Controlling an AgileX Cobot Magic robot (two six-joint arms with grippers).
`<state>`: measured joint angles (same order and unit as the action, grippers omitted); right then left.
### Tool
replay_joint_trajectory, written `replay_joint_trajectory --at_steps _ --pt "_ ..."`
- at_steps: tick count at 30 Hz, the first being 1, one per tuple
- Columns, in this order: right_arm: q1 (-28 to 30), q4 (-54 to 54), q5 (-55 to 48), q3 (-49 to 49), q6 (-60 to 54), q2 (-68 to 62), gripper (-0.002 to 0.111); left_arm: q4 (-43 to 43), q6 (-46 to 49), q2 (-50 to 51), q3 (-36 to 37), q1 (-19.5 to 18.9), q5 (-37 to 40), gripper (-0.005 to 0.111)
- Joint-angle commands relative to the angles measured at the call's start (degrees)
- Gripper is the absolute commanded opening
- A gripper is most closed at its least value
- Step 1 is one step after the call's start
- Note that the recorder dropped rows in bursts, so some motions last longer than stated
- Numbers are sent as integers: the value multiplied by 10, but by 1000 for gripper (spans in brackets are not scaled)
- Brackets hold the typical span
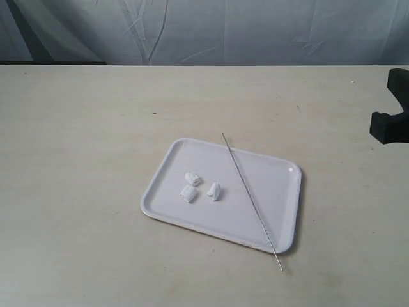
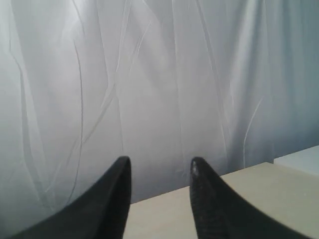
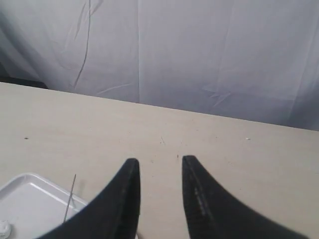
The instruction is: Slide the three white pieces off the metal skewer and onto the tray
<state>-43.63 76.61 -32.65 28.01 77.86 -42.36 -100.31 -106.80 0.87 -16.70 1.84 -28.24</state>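
Note:
The white tray [image 1: 281, 220] lies on the table right of centre. Three white pieces lie loose on its left half: one [image 1: 192, 178], one [image 1: 188, 194] and one [image 1: 214, 190], close together. The metal skewer [image 1: 250, 199] lies bare across the tray's right part, its ends past the far and near rims; none of the pieces is on it. My right gripper [image 3: 160, 162] is open and empty, back from the tray, whose corner [image 3: 30, 199] and the skewer tip [image 3: 70, 197] show beside it. My left gripper [image 2: 160, 162] is open and empty, facing the curtain.
A black part of the right arm [image 1: 393, 118] shows at the right edge of the exterior view. A white curtain [image 1: 204, 29] hangs behind the table's far edge. The beige tabletop [image 1: 77, 160] spreads all round the tray.

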Motion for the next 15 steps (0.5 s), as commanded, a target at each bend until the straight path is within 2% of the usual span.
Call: replay_joint_trajectory --at_steps 1,7,15 --pt "2 -4 0 -3 1 3 29 4 -72 -9 31 -1 -8 38" --pt "2 -6 2 -3 1 3 29 4 -65 -9 78 -1 26 38" --pt "3 -7 3 -3 1 56 29 4 -65 -9 85 -1 40 38"
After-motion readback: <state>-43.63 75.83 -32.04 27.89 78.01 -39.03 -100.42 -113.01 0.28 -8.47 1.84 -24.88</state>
